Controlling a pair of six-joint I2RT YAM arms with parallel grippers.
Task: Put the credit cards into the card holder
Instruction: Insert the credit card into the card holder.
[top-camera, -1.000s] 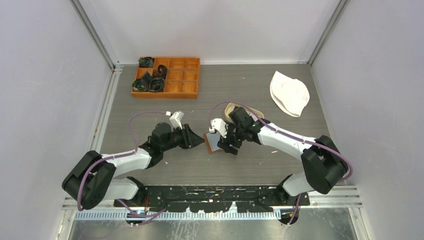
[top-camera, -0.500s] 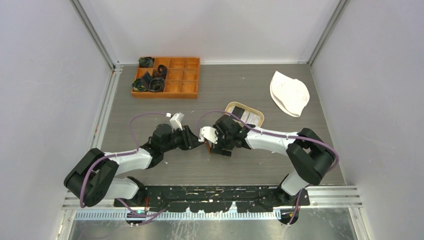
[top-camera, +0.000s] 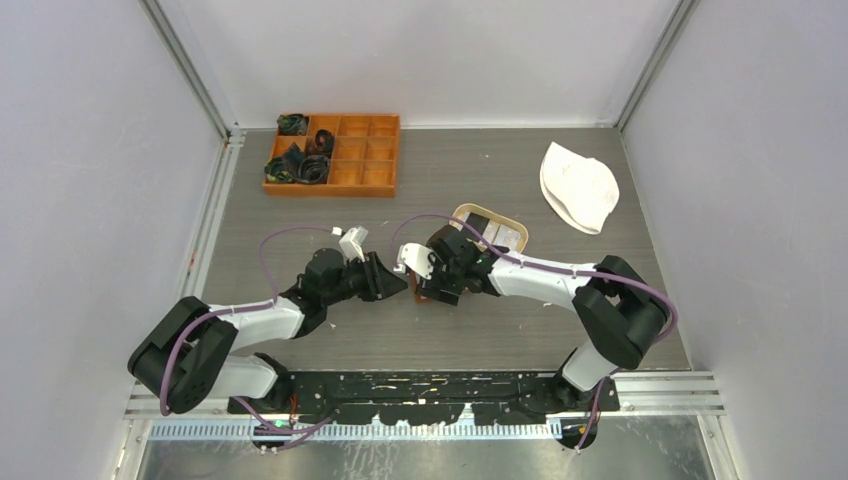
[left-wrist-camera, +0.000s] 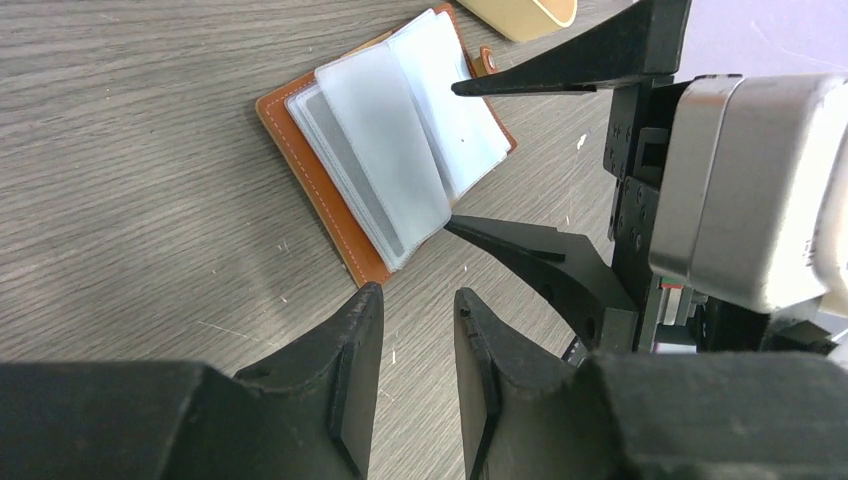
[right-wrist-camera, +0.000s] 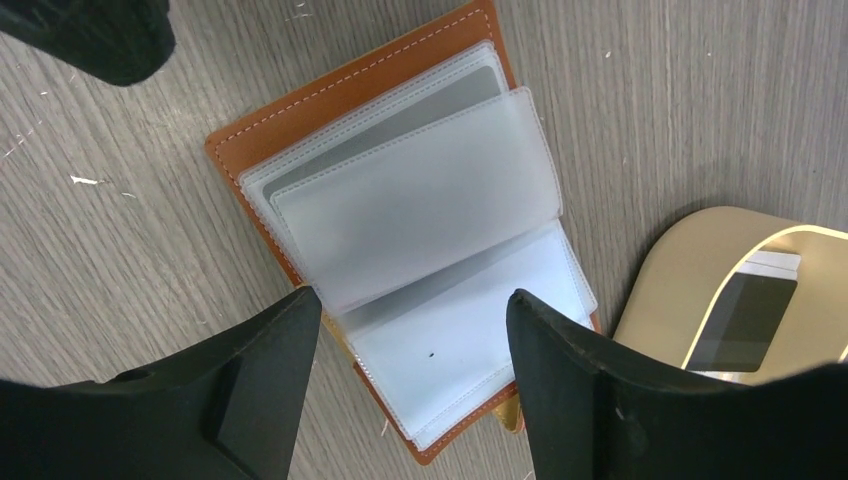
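The card holder lies open on the table, brown leather with frosted clear sleeves fanned up; it also shows in the left wrist view. My right gripper hangs open just above it, its fingers straddling the lower sleeves, with nothing held. My left gripper sits close beside the holder's near corner, narrowly open and empty. From above, both grippers meet at mid-table and mostly hide the holder. A black credit card and a white one lie in the tan tray.
The oval tan tray sits just behind the right gripper. An orange compartment box with dark items stands at the back left. A white cloth lies at the back right.
The right arm has swung left off the tray, uncovering it, and its gripper now sits over the card holder. The left gripper has barely moved.
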